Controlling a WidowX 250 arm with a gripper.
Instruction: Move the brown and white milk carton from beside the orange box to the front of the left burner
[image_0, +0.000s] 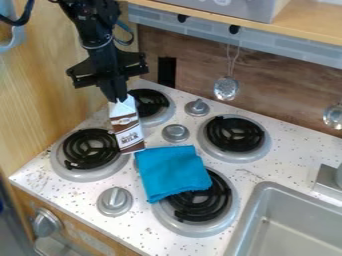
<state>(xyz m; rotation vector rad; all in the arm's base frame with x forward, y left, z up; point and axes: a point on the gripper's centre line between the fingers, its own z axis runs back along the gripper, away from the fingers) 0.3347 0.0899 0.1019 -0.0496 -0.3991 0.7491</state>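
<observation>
Gripper (117, 98) hangs in the upper left of the view, pointing down; tool is together, clamped on the peaked top of the milk carton (127, 127); carton is brown and white, roughly upright with a slight tilt, bottom end lower right of its top; it sits between the left burner (85, 145) and the back burner (149, 100), overlapping the left burner's edge in view; can't tell if its base touches the stovetop (73, 195).

Blue cloth (172, 172) is just beside the carton's bottom, on the lower right side; it lies flat-ish, one part over the front burner (207, 205), the rest on the white speckled surface; right burner (234, 134) is up and right of the cloth; small knob (176, 132) between carton and right burner; second knob (197, 107) behind it; third knob (115, 201) lower left of the cloth.

Metal sink (257, 210) at lower right; slotted spoon (226, 88) hangs at the back wall (280, 90); shelf (307, 35) above, grey box (234, 9) on it.
</observation>
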